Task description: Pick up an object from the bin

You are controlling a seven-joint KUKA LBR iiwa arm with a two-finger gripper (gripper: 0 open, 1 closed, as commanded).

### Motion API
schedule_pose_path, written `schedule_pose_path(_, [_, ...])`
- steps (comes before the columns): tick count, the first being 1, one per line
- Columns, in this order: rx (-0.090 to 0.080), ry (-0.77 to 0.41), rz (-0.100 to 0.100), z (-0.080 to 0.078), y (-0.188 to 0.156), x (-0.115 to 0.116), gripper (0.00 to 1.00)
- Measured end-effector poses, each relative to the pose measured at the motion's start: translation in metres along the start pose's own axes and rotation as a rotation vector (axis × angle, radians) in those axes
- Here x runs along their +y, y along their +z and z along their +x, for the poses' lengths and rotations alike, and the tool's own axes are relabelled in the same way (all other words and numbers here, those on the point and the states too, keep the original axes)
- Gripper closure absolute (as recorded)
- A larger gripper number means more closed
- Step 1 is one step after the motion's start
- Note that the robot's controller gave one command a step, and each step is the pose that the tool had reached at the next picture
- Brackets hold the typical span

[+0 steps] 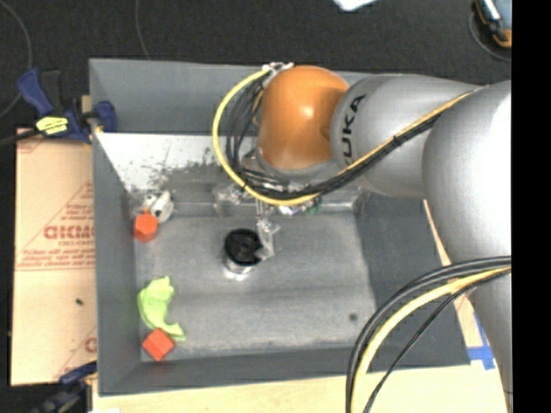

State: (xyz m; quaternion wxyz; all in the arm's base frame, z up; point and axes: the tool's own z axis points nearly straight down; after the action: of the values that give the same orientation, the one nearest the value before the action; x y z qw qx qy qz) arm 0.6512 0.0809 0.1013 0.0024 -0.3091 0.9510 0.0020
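Bin (370,256): I am looking down into a grey metal bin with sloping walls and a flat floor. Five small things lie in it, spread out rather than heaped.
Arm (413,136): it reaches in from my right, silver and thick, with an orange cover (297,114) at the wrist. Yellow and black cables (219,126) loop round the cover.
Claw (265,237): it hangs below the orange cover, low over the middle of the floor, just beside the right edge of the black disc.
Claw state: from this angle I cannot tell whether it is wide or narrow, nor whether it touches the disc.
Black disc (241,248): round and dark, near the middle of the floor, with a silvery piece showing at its near edge. Of all the things in the bin it lies nearest the claw.
Far cube (145,225): orange, on the left of the floor at the foot of the left wall, well apart from the claw.
White piece (159,202): small and pale, just beside the far cube on its far right side. I cannot tell whether the two touch.
Green lump (157,304): light green and irregular, on the floor towards the near left corner.
Near cube (157,345): orange, in the near left corner, right against the lower end of the green lump.
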Motion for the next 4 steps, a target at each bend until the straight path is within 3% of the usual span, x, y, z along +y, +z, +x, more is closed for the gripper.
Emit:
schedule_pose_path(1, [-0.008,0.255,0.012,0.021,0.027,0.0,0.0])
schedule_pose_path(2, [-0.016,-0.19,0.014,0.015,0.02,0.018,1.0])
schedule_pose_path(4, [-0.016,-0.188,0.013,0.016,0.016,0.018,1.0])
